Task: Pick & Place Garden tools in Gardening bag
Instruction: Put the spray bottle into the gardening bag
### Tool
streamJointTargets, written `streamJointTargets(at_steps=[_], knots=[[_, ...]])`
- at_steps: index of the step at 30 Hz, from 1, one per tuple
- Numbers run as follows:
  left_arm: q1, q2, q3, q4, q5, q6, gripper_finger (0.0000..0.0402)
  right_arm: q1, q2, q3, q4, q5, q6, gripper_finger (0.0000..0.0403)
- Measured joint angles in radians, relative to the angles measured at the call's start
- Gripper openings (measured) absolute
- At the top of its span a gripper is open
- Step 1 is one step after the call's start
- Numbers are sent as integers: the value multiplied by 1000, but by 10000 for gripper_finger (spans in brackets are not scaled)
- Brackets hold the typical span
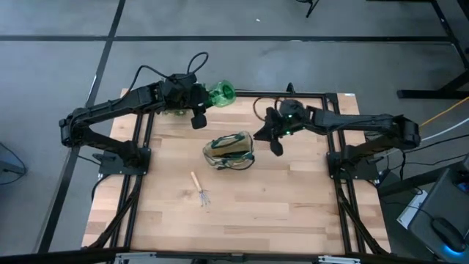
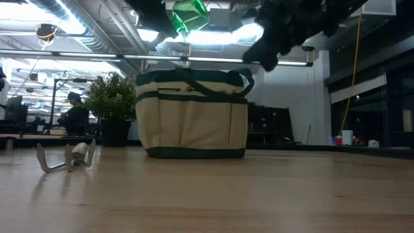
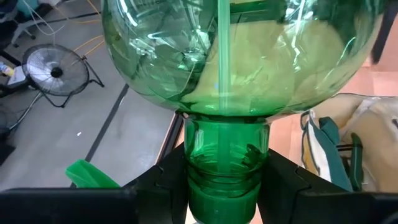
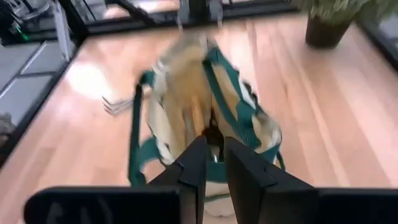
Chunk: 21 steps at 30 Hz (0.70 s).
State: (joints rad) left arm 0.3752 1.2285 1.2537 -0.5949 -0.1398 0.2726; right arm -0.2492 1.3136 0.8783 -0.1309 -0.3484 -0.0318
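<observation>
My left gripper [image 1: 199,103] is shut on a bright green see-through plastic tool [image 1: 222,93] with a round bulb and a ribbed neck. It is high over the table's far side, above and behind the beige gardening bag [image 1: 231,149]. The bag stands upright on its base [image 2: 192,153], and a wooden handle [image 4: 196,115] shows inside it. My right gripper [image 4: 214,163] hangs empty just right of and above the bag, its fingers a narrow gap apart. The wood-handled mini rake [image 1: 198,188] lies flat on the table, nearer than the bag. No pruning shears are in view. My left gripper pinches the green tool's ribbed neck [image 3: 227,165] between its two fingers [image 3: 155,186], one on each side. The round bulb [image 3: 236,56] sticks out beyond the fingertips. The tool is lifted clear, high above the bag's top [image 2: 189,16].
A bushy potted plant [image 2: 115,103] stands at the far left of the table, partly under my left arm. Black frame rails [image 1: 139,139] run along the table's left and right sides. Bare wood lies near the front edge [image 1: 242,220].
</observation>
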Motion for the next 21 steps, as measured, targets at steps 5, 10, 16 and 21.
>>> streamJointTargets(at_steps=[5,10,16,21], knots=[[-4,0,0,0,0,0,132,-2,-113,0,-30,4,48,60],[-21,0,0,12,-5,0,132,8,-238,0,-55,17,58,60],[-49,0,0,20,-25,-14,132,75,-361,0,-68,59,77,60],[-63,0,0,20,-30,-29,132,169,-424,0,-104,59,75,60]])
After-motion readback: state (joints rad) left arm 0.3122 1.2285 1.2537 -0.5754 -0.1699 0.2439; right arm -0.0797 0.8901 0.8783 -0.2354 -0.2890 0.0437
